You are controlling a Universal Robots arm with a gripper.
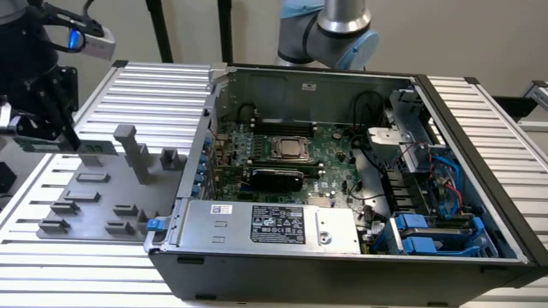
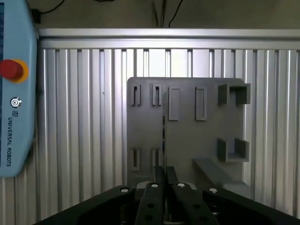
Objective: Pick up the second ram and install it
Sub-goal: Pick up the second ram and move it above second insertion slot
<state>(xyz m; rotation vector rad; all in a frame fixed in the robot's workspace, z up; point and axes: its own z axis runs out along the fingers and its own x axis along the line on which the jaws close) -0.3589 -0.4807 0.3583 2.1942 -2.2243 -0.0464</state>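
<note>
Above the grey fixture plate (image 1: pixel 110 197), the jaws pinch the second ram (image 1: pixel 90 147)

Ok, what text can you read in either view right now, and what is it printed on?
"UNIVERSAL ROBOTS": on the pale blue pendant, below its red button.
The white label on the power supply: print too small to read.
The small sticker on the case rear wall: too small to read.
</note>
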